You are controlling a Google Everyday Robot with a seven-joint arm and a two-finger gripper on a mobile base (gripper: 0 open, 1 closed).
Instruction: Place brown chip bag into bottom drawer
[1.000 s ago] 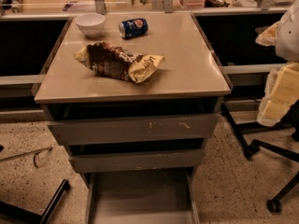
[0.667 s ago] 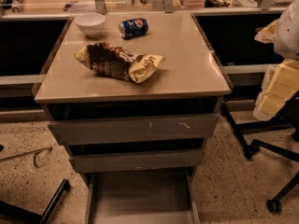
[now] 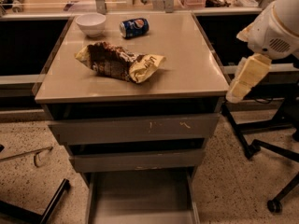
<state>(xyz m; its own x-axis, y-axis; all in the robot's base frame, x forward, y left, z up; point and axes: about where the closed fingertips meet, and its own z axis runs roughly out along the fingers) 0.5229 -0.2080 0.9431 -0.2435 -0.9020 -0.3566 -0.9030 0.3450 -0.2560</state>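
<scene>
The brown chip bag (image 3: 117, 62) lies crinkled on the tan cabinet top, left of centre, with its pale yellow end pointing right. The bottom drawer (image 3: 140, 197) is pulled out at the foot of the cabinet, and its flat grey floor shows nothing in it. My gripper (image 3: 246, 78) hangs at the right, just off the cabinet top's right edge and higher than it. It is well to the right of the bag and holds nothing that I can see.
A blue soda can (image 3: 134, 27) lies on its side at the back of the top, with a white bowl (image 3: 91, 23) to its left. The two upper drawers (image 3: 135, 127) are shut. Black chair legs (image 3: 261, 146) stand on the floor at the right.
My arm and gripper have moved left, closer to the cabinet's right edge. The bag, can, bowl and drawers have not moved.
</scene>
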